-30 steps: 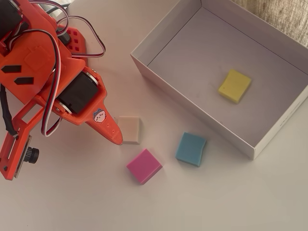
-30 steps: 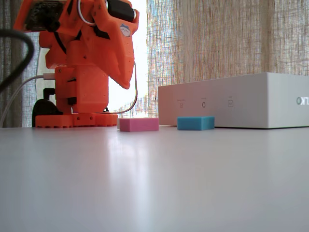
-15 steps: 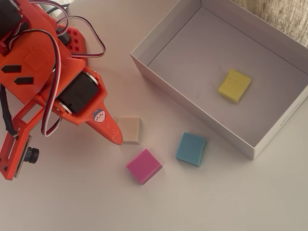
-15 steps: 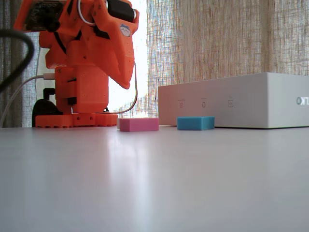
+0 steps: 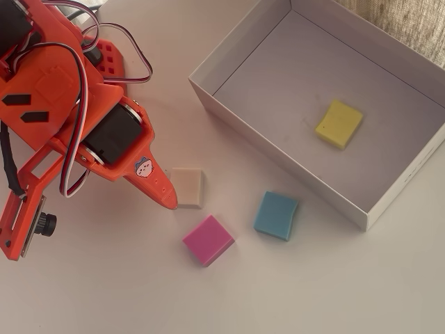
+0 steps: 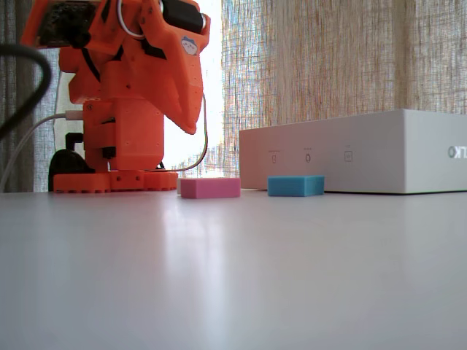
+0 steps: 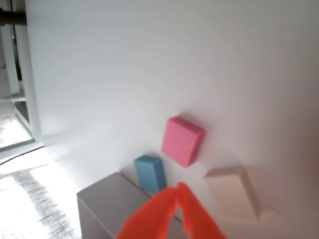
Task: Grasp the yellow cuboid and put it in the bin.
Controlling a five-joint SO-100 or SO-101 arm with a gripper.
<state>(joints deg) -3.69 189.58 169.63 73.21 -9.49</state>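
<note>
1. No change vs. fixed views 1.0 s and 0.5 s ago: arm parked.
2. Hand (image 7: 175,191) tips pressed together, empty.
3. Yellow cuboid (image 5: 339,123) lies inside bin (image 5: 278,161); task looks done.

home room: woven curtain (image 6: 328,58), window

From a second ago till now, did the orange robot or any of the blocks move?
No, nothing visibly changed. In the fixed view the orange arm keeps the same folded pose, and the pink block, the blue block and the bin sit where they were. The overhead view shows the yellow cuboid lying inside the bin, with no earlier picture to compare.
</note>
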